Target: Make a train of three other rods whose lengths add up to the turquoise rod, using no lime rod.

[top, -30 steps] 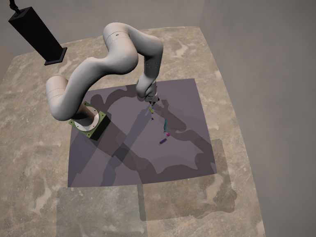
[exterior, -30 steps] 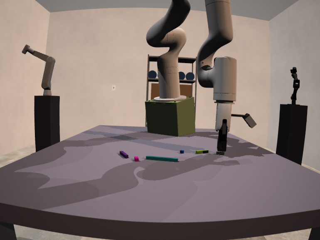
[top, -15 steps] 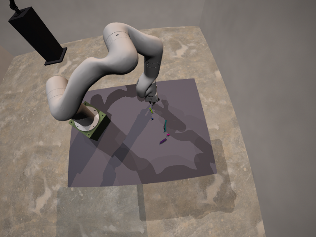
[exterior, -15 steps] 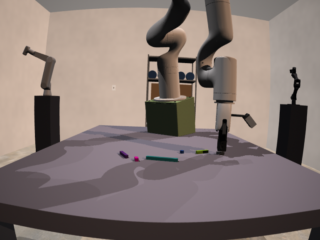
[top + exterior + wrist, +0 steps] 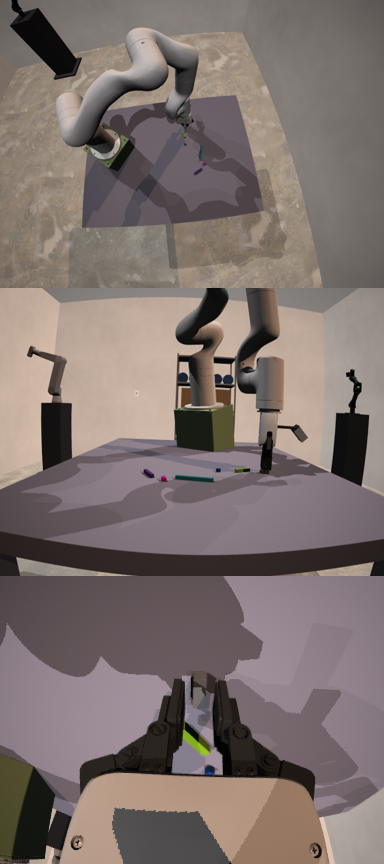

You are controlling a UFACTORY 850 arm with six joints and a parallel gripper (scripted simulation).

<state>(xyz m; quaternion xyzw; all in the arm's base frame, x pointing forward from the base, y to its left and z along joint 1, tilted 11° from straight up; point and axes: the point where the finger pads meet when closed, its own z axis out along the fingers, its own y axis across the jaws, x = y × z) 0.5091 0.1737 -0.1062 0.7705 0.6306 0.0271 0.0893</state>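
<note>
My gripper (image 5: 265, 471) is down at the table top, at the far right of the row of rods. In the wrist view its fingers stand a little apart on either side of the short grey rod (image 5: 199, 684), with a thin gap on each side. The lime rod (image 5: 242, 470) lies just beside the gripper, and the small blue rod (image 5: 218, 470) lies further left. The turquoise rod (image 5: 194, 478) lies flat in the middle. The magenta rod (image 5: 163, 478) and the purple rod (image 5: 148, 473) lie left of it, all apart from each other.
The arm's green base block (image 5: 204, 426) stands at the back of the table. Black pedestals (image 5: 56, 433) stand off the table at both sides. The lime rod (image 5: 196, 740) and the blue rod (image 5: 210, 771) show behind the fingers in the wrist view.
</note>
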